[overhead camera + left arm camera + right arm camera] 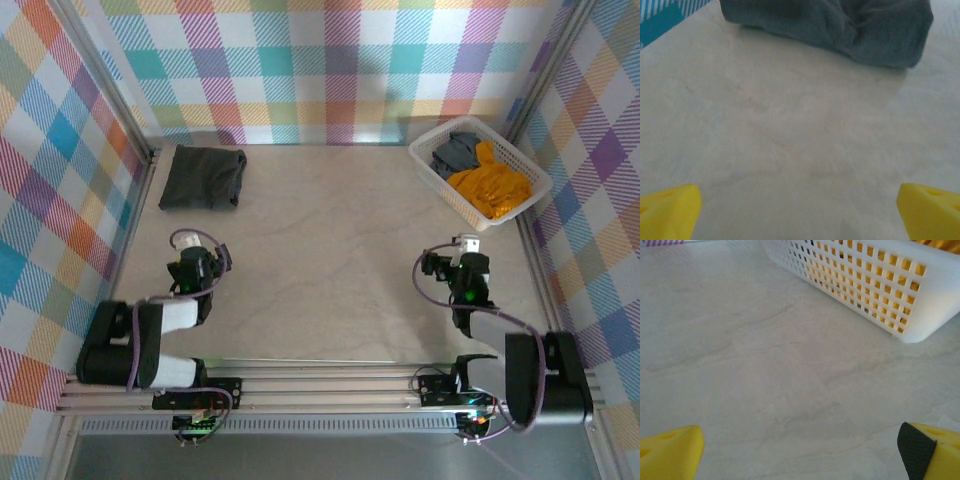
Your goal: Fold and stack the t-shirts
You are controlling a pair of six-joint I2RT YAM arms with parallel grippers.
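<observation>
1. Charcoal t-shirt (203, 178) lies folded, seemingly, at the table's (330, 250) far-left corner.
2. Orange t-shirt (490, 190) and grey t-shirt (456, 152) wait in the basket (920, 300).
3. Left end effector (800, 210) and right end effector (800, 450): spread, empty.

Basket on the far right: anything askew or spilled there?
The basket sits skewed to the table edges, with the orange shirt and grey shirt crumpled inside, unfolded. Nothing has spilled onto the table, and no damage shows.

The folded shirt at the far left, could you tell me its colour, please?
The shirt is charcoal black; the top external view shows it best.
</observation>
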